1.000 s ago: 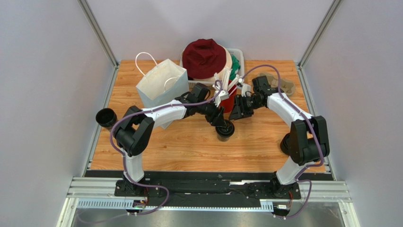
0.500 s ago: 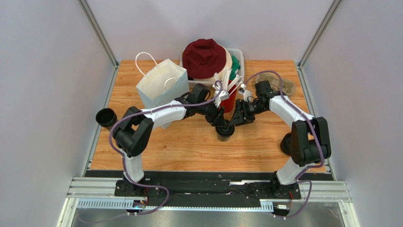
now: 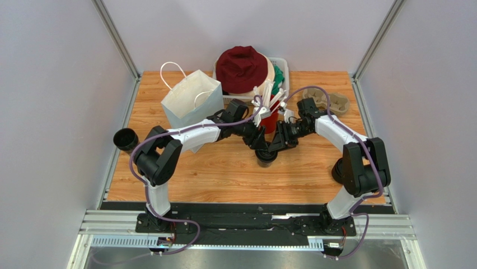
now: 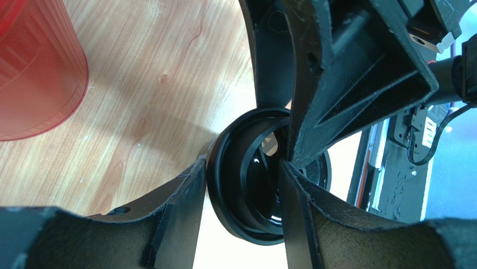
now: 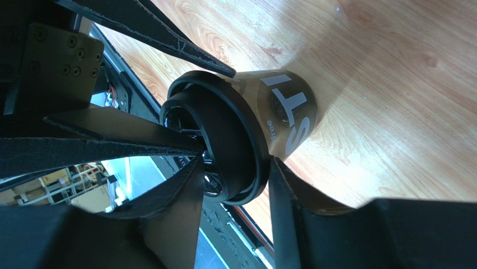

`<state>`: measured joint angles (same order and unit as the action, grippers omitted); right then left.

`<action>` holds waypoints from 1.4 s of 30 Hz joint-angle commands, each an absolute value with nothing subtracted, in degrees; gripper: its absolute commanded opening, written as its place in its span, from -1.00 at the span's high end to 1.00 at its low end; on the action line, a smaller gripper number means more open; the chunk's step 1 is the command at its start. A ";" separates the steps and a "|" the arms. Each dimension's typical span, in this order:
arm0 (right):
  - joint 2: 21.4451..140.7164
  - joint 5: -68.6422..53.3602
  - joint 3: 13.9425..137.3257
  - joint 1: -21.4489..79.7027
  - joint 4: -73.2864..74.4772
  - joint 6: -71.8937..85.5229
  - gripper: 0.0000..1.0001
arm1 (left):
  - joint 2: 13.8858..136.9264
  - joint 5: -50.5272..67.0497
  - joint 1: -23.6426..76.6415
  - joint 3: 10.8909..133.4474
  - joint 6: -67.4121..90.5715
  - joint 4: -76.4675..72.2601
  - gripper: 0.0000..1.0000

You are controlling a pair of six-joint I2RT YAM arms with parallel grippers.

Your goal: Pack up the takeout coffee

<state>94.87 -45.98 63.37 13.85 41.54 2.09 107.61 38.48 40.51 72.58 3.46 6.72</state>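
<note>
The takeout coffee [image 3: 266,157], a dark brown cup with white lettering [image 5: 285,112] and a black lid [image 5: 229,134], stands on the table's middle. My left gripper [image 3: 261,144] comes from the left and is shut on the lid's rim; in the left wrist view its fingers [image 4: 185,213] pinch the lid [image 4: 246,168]. My right gripper [image 3: 278,144] comes from the right, its jaws closed on the lid's edge, one finger on top and one finger [image 5: 285,213] under the rim. Both grippers meet at the cup's top.
A red cup [image 3: 270,120] stands just behind the coffee. A white paper bag [image 3: 190,101] stands back left, and a basket [image 3: 283,64] with a maroon hat behind it. A cardboard cup carrier [image 3: 330,101] lies back right. A black lidless cup [image 3: 125,139] sits at the left edge.
My right gripper has moved slightly toward the front at the coffee's lid. The left gripper has stayed on the lid.
</note>
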 commanded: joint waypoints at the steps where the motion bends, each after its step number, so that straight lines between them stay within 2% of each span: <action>1: 97.11 -45.97 62.40 14.85 38.32 2.20 0.24 | 113.64 26.10 40.34 67.41 -1.50 14.86 -0.15; 5: 98.00 -45.71 62.49 14.85 38.23 2.02 0.34 | 113.12 28.12 39.90 67.32 -0.97 14.07 -0.20; 11: 98.35 -44.74 62.14 14.85 38.32 1.49 0.36 | 110.22 31.28 38.50 69.34 -0.53 13.71 -0.39; 17: 98.70 -43.86 62.40 14.94 38.23 1.49 0.39 | 108.02 35.50 38.23 71.37 1.04 12.92 -0.47; 26: 98.35 -40.71 65.03 15.29 39.37 2.55 0.41 | 108.72 40.60 37.88 70.66 5.01 9.41 -0.54; 34: 98.52 -34.81 69.08 18.81 42.54 3.87 0.38 | 107.14 39.90 37.97 66.71 8.70 4.85 -0.55; 42: 99.32 -36.91 70.31 21.27 43.77 4.04 0.31 | 107.32 38.67 37.88 64.69 10.19 1.76 -0.54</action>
